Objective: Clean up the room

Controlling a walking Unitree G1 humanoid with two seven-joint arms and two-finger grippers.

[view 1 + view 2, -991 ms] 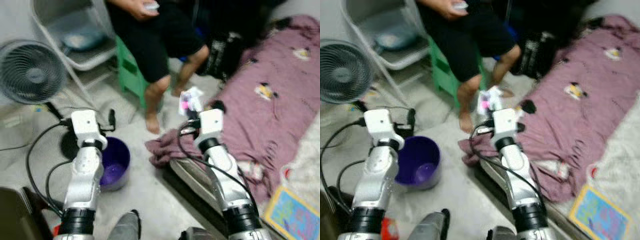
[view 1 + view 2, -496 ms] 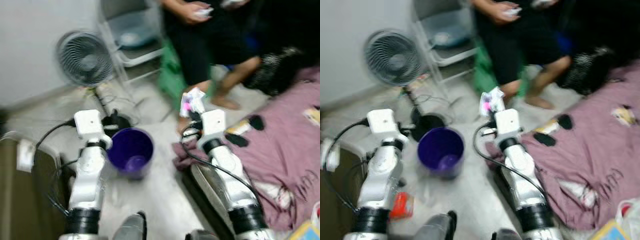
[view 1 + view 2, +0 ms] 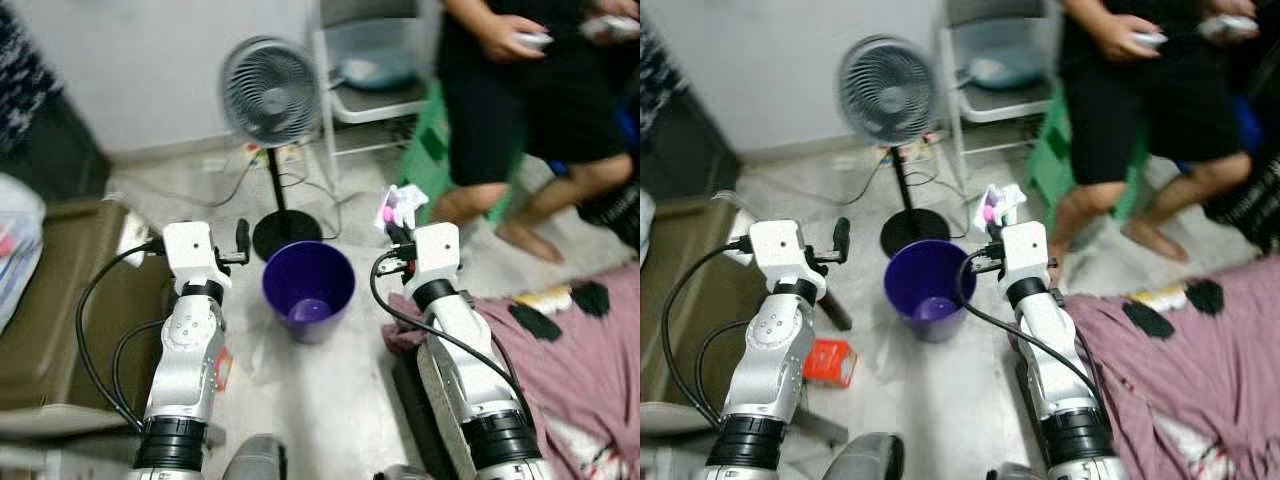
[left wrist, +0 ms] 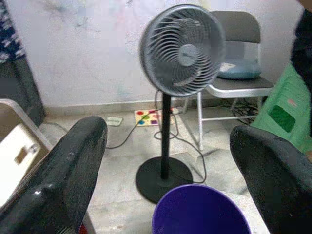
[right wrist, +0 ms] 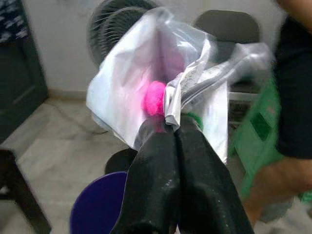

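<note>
A purple bin [image 3: 308,291] stands on the floor between my two arms. My right gripper [image 3: 397,222] is shut on a crumpled clear plastic wrapper [image 5: 161,92] with a pink patch inside, held up just right of the bin's rim. The wrapper [image 3: 400,205] sticks up above the fingers [image 5: 168,165]. My left gripper [image 3: 241,238] is open and holds nothing, raised to the left of the bin [image 4: 200,214].
A grey standing fan [image 3: 272,95] and its round base are just behind the bin. A folding chair [image 3: 375,75] and a green stool [image 3: 425,165] stand farther back. A person's legs [image 3: 520,140] are at the right. Purple bedding [image 3: 580,350] lies at right, a brown cushion [image 3: 60,300] at left.
The whole view has swung left, so the fan and bin sit more central and the brown cushion has come in. My right gripper still holds the wrapper.
</note>
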